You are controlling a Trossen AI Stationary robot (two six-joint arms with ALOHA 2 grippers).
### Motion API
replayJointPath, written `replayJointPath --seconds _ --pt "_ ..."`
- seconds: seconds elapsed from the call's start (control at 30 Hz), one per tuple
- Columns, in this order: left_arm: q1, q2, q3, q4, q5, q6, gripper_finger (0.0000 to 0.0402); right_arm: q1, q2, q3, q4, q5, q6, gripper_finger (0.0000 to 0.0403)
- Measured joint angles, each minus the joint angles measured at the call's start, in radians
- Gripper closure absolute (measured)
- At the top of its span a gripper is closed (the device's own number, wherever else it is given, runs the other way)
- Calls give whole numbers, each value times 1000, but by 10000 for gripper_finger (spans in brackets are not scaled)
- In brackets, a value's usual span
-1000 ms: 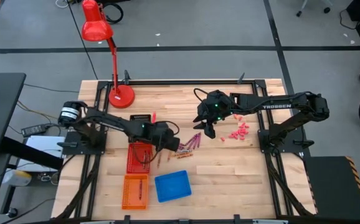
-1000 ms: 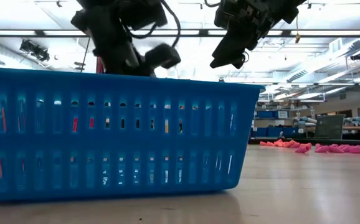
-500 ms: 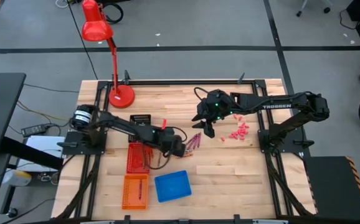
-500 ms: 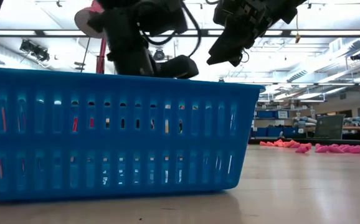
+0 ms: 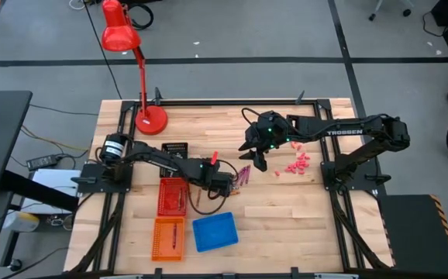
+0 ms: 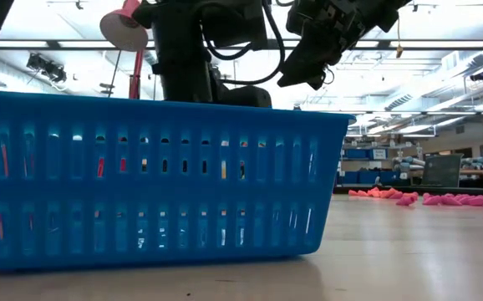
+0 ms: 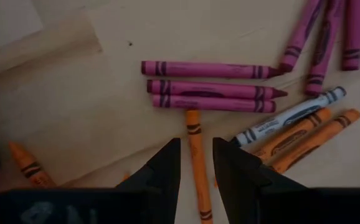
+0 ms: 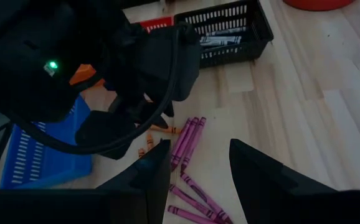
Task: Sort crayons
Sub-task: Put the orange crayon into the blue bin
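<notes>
An orange crayon (image 7: 196, 158) is seen lying flat on the counter (image 7: 74, 118) directly between the part-open, empty jaws of the left gripper (image 7: 196, 167) — its long axis running along their reach — while the right gripper (image 8: 197, 163), also open and empty, hangs farther off.

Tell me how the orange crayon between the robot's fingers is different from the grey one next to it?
The orange crayon runs straight up between the left gripper's open fingers; the grey crayon lies slanted off to one side. The orange one lies alone, its blunt end pointing at the pink crayons; the grey one rests against two other orange crayons. The grey wrapper is pale with dark bands, the orange one is orange. Both are thin sticks lying flat on the wooden table.
</notes>
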Motion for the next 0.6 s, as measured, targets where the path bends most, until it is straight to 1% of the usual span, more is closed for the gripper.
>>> replayJointPath --seconds 0.17,0.6 --pt "0 1 0 5 0 -4 299 0 0 0 3 -1 -2 236" --pt "-19 64 0 14 10 -17 299 0 0 0 7 -3 -2 236"
